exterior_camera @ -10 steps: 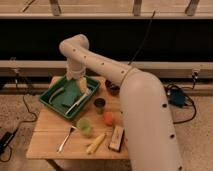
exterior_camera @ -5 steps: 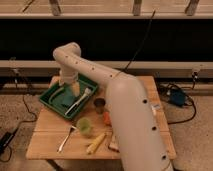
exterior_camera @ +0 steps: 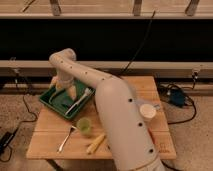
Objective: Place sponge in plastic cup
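Observation:
The teal-green sponge lies flat in the green tray at the table's back left. My gripper hangs down from the white wrist over the tray's back part, just above the sponge. The translucent light-green plastic cup stands upright on the wooden table in front of the tray, apart from the gripper. My white arm sweeps from the lower right across the table and hides its middle.
A white utensil also lies in the tray. A metal fork and a yellow oblong item lie near the front edge. A white round container sits at the right. Cables run behind.
The arm has swung further left; the gripper now sits lower over the tray's back left. The red and dark items on the table are hidden behind the arm.

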Controlling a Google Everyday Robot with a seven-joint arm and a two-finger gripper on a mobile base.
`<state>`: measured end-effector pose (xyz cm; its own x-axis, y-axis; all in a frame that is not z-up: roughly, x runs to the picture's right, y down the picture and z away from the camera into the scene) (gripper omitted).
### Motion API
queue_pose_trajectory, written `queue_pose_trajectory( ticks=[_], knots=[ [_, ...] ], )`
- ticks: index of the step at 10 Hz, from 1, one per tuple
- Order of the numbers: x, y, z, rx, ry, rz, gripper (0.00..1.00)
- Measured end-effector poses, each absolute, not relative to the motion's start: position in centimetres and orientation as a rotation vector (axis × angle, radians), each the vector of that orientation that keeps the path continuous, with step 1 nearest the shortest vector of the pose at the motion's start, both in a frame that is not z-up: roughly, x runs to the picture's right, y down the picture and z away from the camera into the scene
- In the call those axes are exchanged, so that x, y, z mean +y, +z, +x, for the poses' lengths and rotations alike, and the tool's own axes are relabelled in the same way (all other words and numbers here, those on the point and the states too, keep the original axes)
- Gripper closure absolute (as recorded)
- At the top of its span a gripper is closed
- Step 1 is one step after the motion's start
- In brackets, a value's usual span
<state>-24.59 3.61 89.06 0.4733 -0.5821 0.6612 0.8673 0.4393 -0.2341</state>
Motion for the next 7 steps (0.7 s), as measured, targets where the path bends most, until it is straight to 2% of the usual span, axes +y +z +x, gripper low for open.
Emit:
queue_pose_trajectory(
  ticks=[7],
  knots=[
    [3.9,93.0,-23.9,-0.505,-0.966,-0.601,0.27]
  ],
)
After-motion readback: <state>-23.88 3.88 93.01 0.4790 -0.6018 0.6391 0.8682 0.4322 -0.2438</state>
